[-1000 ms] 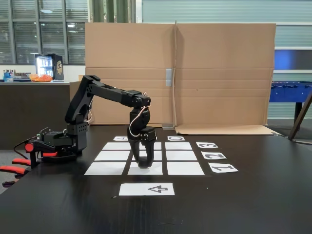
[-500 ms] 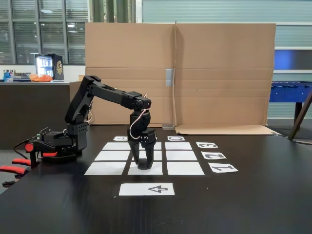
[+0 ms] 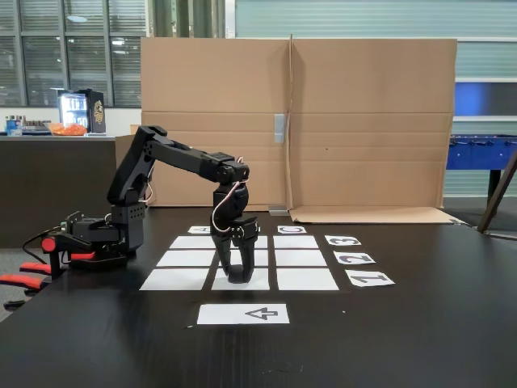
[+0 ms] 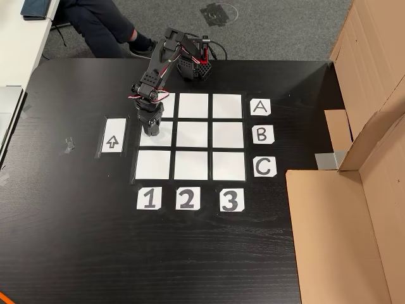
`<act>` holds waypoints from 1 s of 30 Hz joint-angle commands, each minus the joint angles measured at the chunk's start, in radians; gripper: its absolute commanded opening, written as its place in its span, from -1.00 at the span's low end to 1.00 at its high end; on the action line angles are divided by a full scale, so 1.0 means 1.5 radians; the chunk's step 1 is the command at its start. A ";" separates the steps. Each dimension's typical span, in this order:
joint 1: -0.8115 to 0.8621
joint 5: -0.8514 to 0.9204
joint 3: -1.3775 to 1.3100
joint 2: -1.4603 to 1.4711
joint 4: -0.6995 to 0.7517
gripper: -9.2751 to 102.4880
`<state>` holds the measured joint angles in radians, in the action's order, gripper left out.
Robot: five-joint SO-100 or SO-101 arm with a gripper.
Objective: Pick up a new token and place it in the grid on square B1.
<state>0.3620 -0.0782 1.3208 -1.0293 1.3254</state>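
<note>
A dark table (image 3: pixel 420 323) stands in a large room, with a folded cardboard screen (image 3: pixel 323 121) behind it and windows and a counter further back.

In the fixed view the arm (image 3: pixel 182 158) reaches from its base at the left and points straight down onto the grid (image 3: pixel 300 259). The gripper (image 3: pixel 238 277) has its tips at or just above the paper of the near middle rectangle, just behind the arrow sheet (image 3: pixel 242 314). The fingers (image 3: pixel 229 263) stand a little apart, with a gap of white paper showing between them higher up. A dark lump sits at their tips, which may be the token, but it merges with the black gripper and I cannot tell whether it is gripped or already let go.

In the other view, from above, the gripper (image 4: pixel 150 131) hangs over square B1 (image 4: pixel 162 133), the rectangle in the row marked B (image 4: pixel 263 134) and the column above the 1 label (image 4: pixel 149 199), beside the arrow sheet (image 4: pixel 113 136). The token cannot be made out under the arm here.

The step in hand looks like the placing: the gripper is down on the right square. The next move probably calls for spreading the fingers fully and lifting straight up, so the small puck is not dragged off the square.
</note>
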 commanded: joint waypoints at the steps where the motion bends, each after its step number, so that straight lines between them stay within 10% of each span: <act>1: 0.007 -0.006 -0.025 -0.005 -0.005 -0.59; 30: -0.017 -0.006 0.047 -0.093 0.004 -0.22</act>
<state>0.3513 -0.0798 1.3622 -1.0646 1.3223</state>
